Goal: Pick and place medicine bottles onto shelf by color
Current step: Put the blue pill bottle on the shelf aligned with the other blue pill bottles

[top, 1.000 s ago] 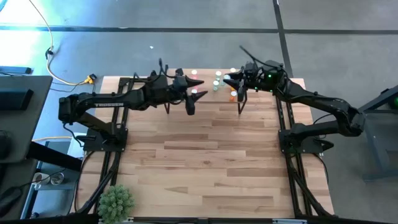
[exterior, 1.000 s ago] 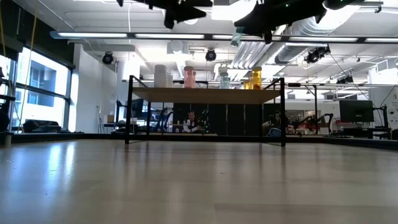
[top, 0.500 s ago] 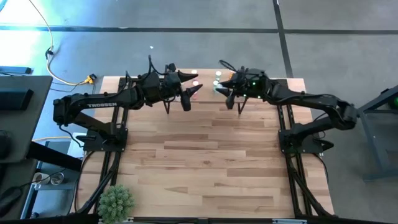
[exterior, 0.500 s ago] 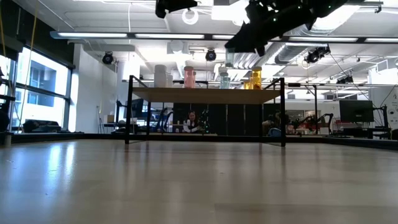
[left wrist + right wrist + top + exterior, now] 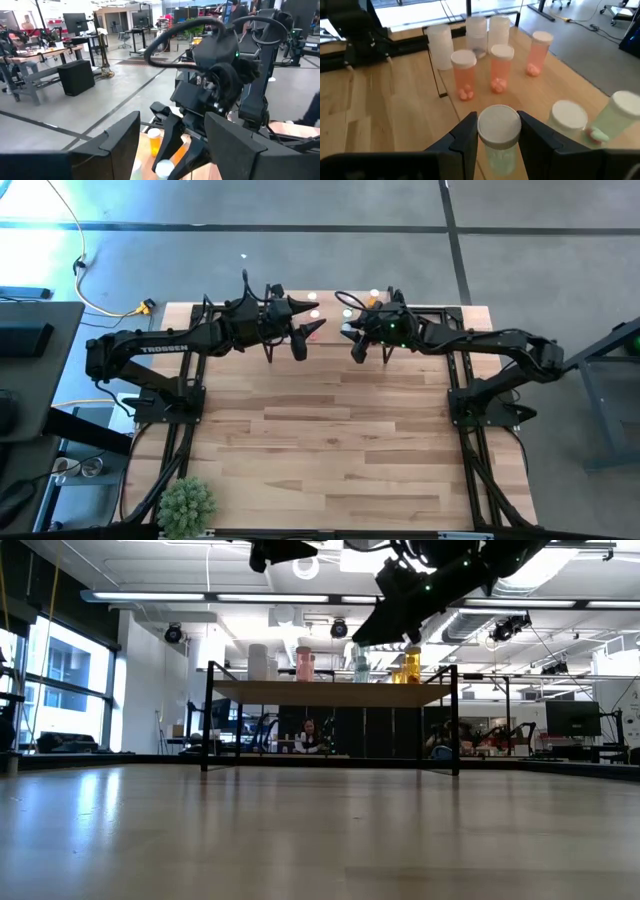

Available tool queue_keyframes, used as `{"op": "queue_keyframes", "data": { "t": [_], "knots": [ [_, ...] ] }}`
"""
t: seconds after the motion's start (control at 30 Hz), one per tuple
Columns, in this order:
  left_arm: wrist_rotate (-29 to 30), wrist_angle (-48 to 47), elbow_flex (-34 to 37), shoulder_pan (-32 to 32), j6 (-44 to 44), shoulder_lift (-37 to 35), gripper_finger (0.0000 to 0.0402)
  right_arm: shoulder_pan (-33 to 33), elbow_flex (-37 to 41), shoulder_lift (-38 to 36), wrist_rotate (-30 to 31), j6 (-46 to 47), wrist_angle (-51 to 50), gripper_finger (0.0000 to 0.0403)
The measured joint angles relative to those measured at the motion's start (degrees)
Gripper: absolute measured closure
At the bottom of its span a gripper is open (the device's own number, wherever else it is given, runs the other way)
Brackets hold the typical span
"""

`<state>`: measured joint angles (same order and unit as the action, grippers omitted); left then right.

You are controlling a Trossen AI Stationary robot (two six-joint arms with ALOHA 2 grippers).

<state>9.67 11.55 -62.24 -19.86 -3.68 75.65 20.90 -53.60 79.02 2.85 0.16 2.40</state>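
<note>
A green medicine bottle (image 5: pixel 498 145) is being gripped by its white cap in the nearly closed right tool (image 5: pixel 498 131), above the shelf (image 5: pixel 575 95). It is best being lowered upright beside the other green bottle (image 5: pixel 614 120). Three pink and three white bottles are being counted beyond. The left tool (image 5: pixel 170 150) is hovering half open, empty, near the shelf.

Two black arms (image 5: pixel 160 350) with white letters, a small green light, thin black cables and flat black fingers (image 5: pixel 465 135).

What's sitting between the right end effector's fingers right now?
A pale green bottle with a white cap sits between the right end effector's fingers, above the shelf; the right wrist view shows it.
</note>
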Motion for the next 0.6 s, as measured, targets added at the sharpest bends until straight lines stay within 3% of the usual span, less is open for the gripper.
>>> {"op": "queue_keyframes", "data": {
  "t": [0.6],
  "knots": [
    [0.0, -0.2, 0.0, 0.0, 0.0, 0.1, 0.0188, 0.1, 0.0, 2.1, 1.3, 2.3, -1.6, 0.0293]
  ]
}}
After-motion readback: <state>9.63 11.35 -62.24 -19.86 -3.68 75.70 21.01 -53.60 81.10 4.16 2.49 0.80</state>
